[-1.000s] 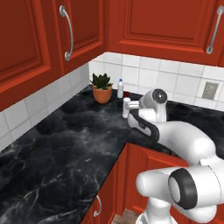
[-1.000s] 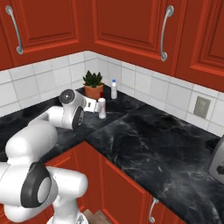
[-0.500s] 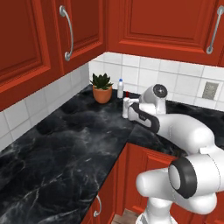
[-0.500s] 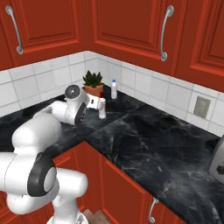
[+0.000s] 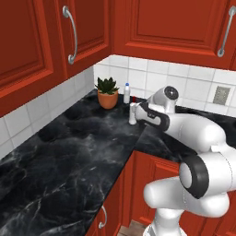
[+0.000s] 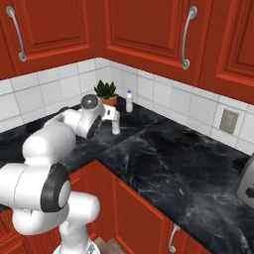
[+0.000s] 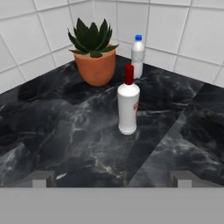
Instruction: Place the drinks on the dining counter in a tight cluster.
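A white red-capped bottle (image 7: 128, 107) stands upright on a black worktop backed by white tiles, also seen in the left base view (image 5: 132, 117) and the right base view (image 6: 115, 126). Behind it, against the tiles, stands a small pale blue-capped bottle (image 7: 138, 51) (image 5: 126, 93) (image 6: 129, 101). My gripper (image 7: 112, 178) is open, low over the worktop, and points at the white bottle from a short way off, with nothing between its fingers. In the base views the gripper (image 5: 139, 112) (image 6: 110, 115) sits right beside that bottle. The dining counter is out of view.
A potted succulent (image 7: 92, 54) (image 5: 107, 92) (image 6: 105, 92) stands in the tiled corner, left of the bottles. Red cupboards hang overhead. A wall outlet (image 6: 228, 121) is on the right, and a toaster (image 6: 246, 181) sits at the far right edge.
The arm has stretched forward and risen higher, bringing the hand closer to the white bottle. The jaws have stayed open and the bottles have not moved.
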You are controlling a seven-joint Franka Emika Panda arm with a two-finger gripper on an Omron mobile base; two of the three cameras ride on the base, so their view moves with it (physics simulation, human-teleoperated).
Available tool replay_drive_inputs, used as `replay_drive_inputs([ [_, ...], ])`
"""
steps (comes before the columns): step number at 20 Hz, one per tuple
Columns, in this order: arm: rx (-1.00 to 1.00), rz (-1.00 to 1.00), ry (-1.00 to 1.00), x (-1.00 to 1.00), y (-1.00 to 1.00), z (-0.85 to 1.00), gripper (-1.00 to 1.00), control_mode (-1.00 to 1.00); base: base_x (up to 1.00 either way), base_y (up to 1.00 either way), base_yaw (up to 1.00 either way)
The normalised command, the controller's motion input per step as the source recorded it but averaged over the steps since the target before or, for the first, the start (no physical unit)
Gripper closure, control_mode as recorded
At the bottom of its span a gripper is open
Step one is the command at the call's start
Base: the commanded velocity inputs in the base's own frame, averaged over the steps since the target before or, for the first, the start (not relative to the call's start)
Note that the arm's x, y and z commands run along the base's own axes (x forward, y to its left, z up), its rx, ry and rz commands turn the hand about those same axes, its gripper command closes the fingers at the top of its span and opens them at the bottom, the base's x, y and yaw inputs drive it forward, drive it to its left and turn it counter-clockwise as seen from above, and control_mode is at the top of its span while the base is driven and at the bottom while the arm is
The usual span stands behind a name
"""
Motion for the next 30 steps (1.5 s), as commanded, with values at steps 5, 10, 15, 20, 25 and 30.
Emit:
replay_drive_inputs([
  [5, 0.00, 0.01, 0.00, 0.12, -0.03, 0.00, -1.00, -1.00, 0.00, 0.00, 0.00],
  [10, 0.00, 0.00, 0.00, 0.14, 0.00, -0.06, -1.00, -1.00, 0.00, 0.00, 0.00],
  [15, 0.00, 0.00, 0.00, 0.17, 0.00, -0.15, -1.00, -1.00, 0.00, 0.00, 0.00],
  [20, 0.00, 0.00, 0.00, 0.21, 0.00, -0.14, -1.00, -1.00, 0.00, 0.00, 0.00],
  [25, 0.00, 0.00, 0.00, 0.21, -0.03, -0.08, -1.00, -1.00, 0.00, 0.00, 0.00],
  [30, 0.00, 0.00, 0.02, 0.21, -0.02, -0.12, -1.00, -1.00, 0.00, 0.00, 0.00],
])
